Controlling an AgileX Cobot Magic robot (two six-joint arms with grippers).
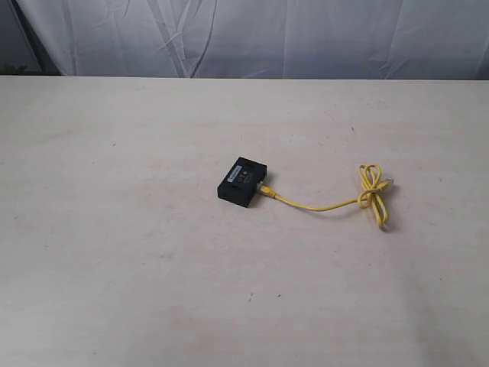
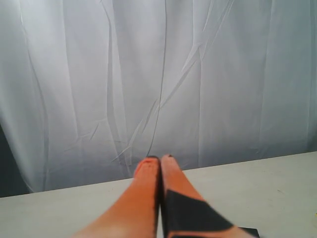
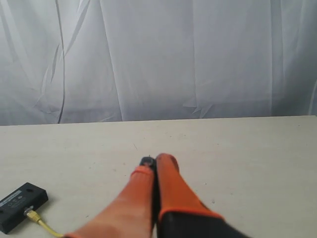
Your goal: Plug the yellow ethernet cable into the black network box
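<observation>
The black network box (image 1: 242,181) lies flat near the middle of the pale table. The yellow ethernet cable (image 1: 321,206) has one plug seated in the box's right side, and it runs right to a looped bundle (image 1: 372,196). The right wrist view shows the box (image 3: 21,206) with the yellow plug (image 3: 32,215) in its port. Neither arm appears in the exterior view. My left gripper (image 2: 160,159) is shut and empty, raised over the table toward the curtain. My right gripper (image 3: 155,162) is also shut and empty, well away from the box.
A white wrinkled curtain (image 1: 252,38) hangs behind the table's far edge (image 1: 244,77). The pale tabletop (image 1: 114,267) spreads out around the box and cable. A dark corner (image 2: 250,231) shows at the edge of the left wrist view.
</observation>
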